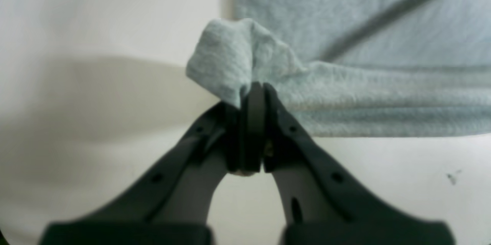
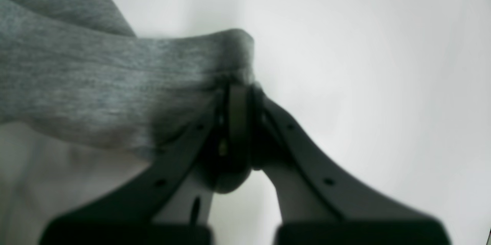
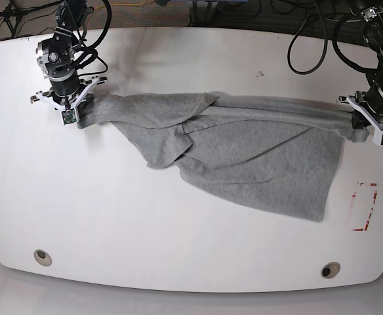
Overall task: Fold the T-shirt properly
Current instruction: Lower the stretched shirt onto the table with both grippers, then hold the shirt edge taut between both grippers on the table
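The heather-grey T-shirt (image 3: pixel 244 157) is stretched in a band across the white table (image 3: pixel 145 230), with a loose part hanging toward the front. No lettering shows. My right gripper (image 3: pixel 80 111) is shut on the shirt's left end. In the right wrist view the jaws (image 2: pixel 238 89) pinch a bunched grey fold (image 2: pixel 96 84). My left gripper (image 3: pixel 361 126) is shut on the shirt's right end. In the left wrist view the jaws (image 1: pixel 255 89) pinch a puckered corner of the cloth (image 1: pixel 345 95) well above the table.
A red rectangular marking (image 3: pixel 364 207) lies on the table at the front right. Two round holes (image 3: pixel 42 256) (image 3: pixel 330 270) sit near the front edge. Black cables (image 3: pixel 309 39) run along the back edge.
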Controlling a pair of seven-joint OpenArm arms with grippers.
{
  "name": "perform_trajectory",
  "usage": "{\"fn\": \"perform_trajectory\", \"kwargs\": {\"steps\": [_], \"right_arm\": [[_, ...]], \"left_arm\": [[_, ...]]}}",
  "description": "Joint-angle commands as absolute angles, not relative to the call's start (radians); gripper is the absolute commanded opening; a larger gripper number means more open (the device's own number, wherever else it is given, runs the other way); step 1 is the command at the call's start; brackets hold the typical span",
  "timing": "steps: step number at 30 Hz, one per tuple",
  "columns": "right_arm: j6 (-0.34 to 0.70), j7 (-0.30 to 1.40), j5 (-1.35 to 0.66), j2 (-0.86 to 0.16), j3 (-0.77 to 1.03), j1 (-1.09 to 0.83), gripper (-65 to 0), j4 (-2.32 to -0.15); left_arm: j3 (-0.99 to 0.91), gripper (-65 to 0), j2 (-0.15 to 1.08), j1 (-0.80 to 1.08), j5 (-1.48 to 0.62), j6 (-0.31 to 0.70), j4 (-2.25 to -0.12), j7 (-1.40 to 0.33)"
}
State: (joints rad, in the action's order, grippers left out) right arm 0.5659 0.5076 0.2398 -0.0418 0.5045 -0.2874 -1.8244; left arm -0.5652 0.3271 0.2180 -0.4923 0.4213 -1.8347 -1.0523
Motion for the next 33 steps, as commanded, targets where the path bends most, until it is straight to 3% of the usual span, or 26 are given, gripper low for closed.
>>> {"fn": "perform_trajectory", "kwargs": {"steps": [1, 33], "right_arm": [[0.559, 0.486, 0.240, -0.050, 0.507, -0.288, -65.0, -1.844], [0.562, 0.487, 0.239, -0.047, 0.504, -0.300, -65.0, -1.814]], "left_arm": [[-0.576, -65.0, 0.366, 0.211, -0.487, 0.420, -1.805, -1.029], [-0.572, -65.0, 0.367, 0.189, -0.487, 0.420, -1.756, -1.009]]}}
